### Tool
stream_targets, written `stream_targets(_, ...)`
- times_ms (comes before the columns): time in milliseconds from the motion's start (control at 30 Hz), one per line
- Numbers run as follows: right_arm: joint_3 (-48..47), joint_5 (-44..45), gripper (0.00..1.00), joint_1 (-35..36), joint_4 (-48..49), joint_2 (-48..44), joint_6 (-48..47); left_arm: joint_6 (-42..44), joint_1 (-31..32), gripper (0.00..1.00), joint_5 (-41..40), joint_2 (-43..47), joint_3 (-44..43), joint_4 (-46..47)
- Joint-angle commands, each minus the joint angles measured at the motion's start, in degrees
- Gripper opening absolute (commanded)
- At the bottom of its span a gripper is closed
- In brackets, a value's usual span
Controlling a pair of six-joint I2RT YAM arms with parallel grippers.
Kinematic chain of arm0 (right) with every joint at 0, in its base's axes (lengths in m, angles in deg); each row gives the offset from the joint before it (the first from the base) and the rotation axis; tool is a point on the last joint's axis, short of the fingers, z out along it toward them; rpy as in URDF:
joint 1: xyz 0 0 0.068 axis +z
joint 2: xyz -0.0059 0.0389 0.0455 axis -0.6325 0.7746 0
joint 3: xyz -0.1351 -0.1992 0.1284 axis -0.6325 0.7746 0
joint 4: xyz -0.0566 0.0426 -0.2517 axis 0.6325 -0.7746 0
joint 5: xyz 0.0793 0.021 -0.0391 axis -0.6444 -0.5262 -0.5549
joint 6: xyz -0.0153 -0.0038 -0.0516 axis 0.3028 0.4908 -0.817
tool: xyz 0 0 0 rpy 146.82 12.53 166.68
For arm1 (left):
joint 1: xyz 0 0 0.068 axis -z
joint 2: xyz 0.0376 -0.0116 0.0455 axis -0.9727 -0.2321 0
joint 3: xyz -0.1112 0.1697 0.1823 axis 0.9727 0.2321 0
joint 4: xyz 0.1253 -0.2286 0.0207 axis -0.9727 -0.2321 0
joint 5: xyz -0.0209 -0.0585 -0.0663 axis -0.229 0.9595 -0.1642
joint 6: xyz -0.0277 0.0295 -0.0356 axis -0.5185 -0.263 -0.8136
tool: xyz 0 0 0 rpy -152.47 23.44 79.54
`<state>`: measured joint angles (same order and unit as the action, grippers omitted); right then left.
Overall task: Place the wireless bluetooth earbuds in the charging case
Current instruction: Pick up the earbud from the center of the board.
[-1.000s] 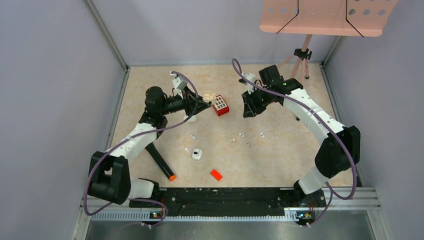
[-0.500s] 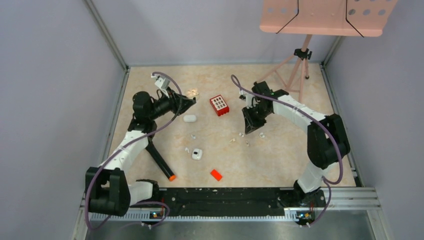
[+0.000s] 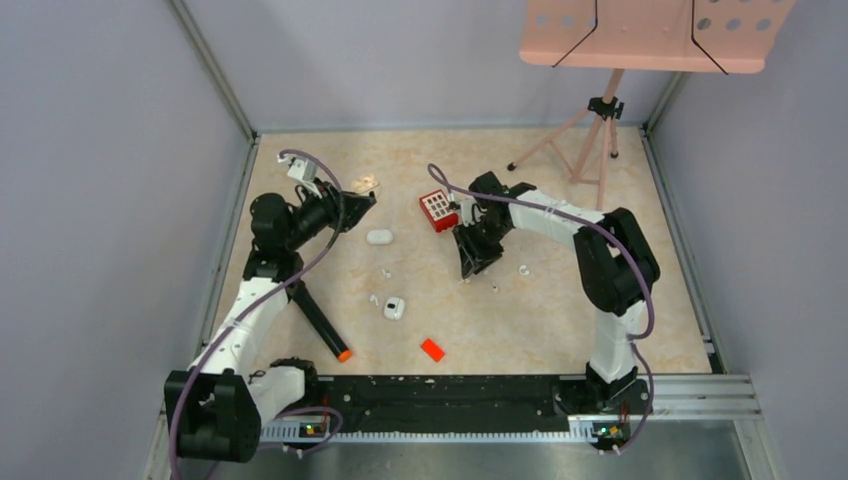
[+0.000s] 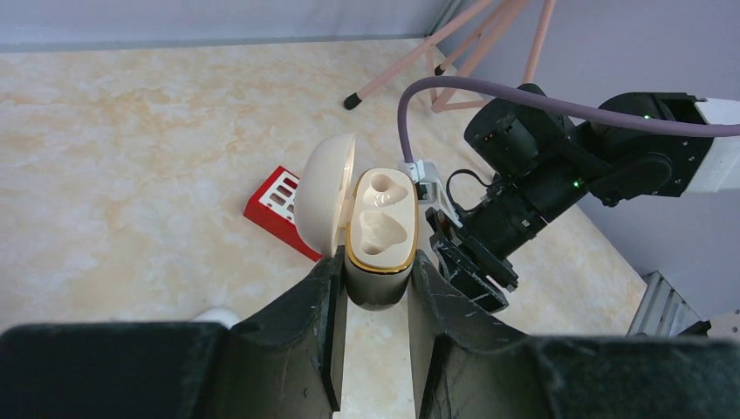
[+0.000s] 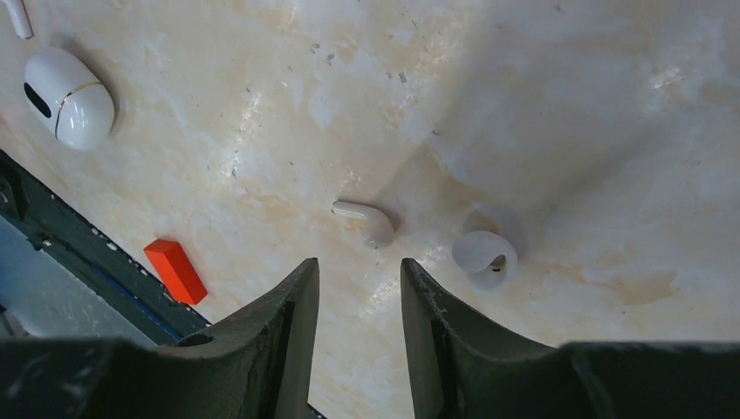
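Note:
My left gripper (image 4: pixel 377 272) is shut on an open cream charging case (image 4: pixel 381 234) with a gold rim. Its lid (image 4: pixel 325 199) is swung to the left and both wells are empty. In the top view this gripper (image 3: pixel 358 203) holds the case (image 3: pixel 366 184) above the table's back left. My right gripper (image 5: pixel 359 272) is open and empty, low over the table (image 3: pixel 470 262). A white earbud (image 5: pixel 366 219) lies just ahead of its fingertips. A second, curled earbud (image 5: pixel 485 256) lies to the right. More earbuds are scattered (image 3: pixel 523 269) (image 3: pixel 385 272) (image 3: pixel 375 299).
A red block (image 3: pixel 438 210) stands beside the right arm. Two closed white cases (image 3: pixel 379 237) (image 3: pixel 394 308) lie mid-table. An orange-red chip (image 3: pixel 432 349) and a black marker (image 3: pixel 322 325) lie near the front. A pink tripod stand (image 3: pixel 590 130) is at the back right.
My left arm has drawn back to the left with the open case. My right arm has swung left and down, from beside the red block to low over the scattered earbuds.

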<state>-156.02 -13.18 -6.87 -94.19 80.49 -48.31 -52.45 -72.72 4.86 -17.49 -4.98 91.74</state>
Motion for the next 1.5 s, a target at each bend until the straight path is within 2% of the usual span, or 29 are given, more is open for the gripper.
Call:
stream_targets(0,-3.4,0.7,0.41,1.8,0.9,1.6,1.1,-1.1,-0.8,0.0,-1.2,2.7,1.1,0.5)
stream_targets(367,-4.2,2.4,0.4,1.8,-0.9,4.7,0.1,-2.2,-1.4,0.0,-2.2,3.5,2.6,2.2)
stream_targets(733,-4.2,3.6,0.31,2.1,-0.9,6.7,-0.6,-2.5,-1.6,0.0,-3.5,3.9,3.6,2.5)
stream_targets(1033,-2.7,10.8,0.27,4.2,0.2,6.9,-1.6,-2.4,-1.8,0.0,-4.3,3.6,4.3,3.4)
stream_targets(1167,-2.5,13.0,0.21,4.8,0.7,6.6,-2.7,-2.3,-1.8,0.0,-4.2,2.8,4.5,3.7)
stream_targets(1267,-2.8,14.0,0.09,5.1,1.3,5.7,-3.4,-1.5,-1.8,0.0,-3.3,1.7,4.5,4.5)
stream_targets(1367,-4.8,15.1,0.01,5.1,0.9,3.6,-6.3,0.5,-1.8,0.0,0.3,-0.3,4.4,7.0)
stream_targets(1467,-8.3,16.2,0.0,5.1,-0.8,-0.7,-10.4,1.1,-1.5,0.0,1.9,-2.3,4.3,8.4)
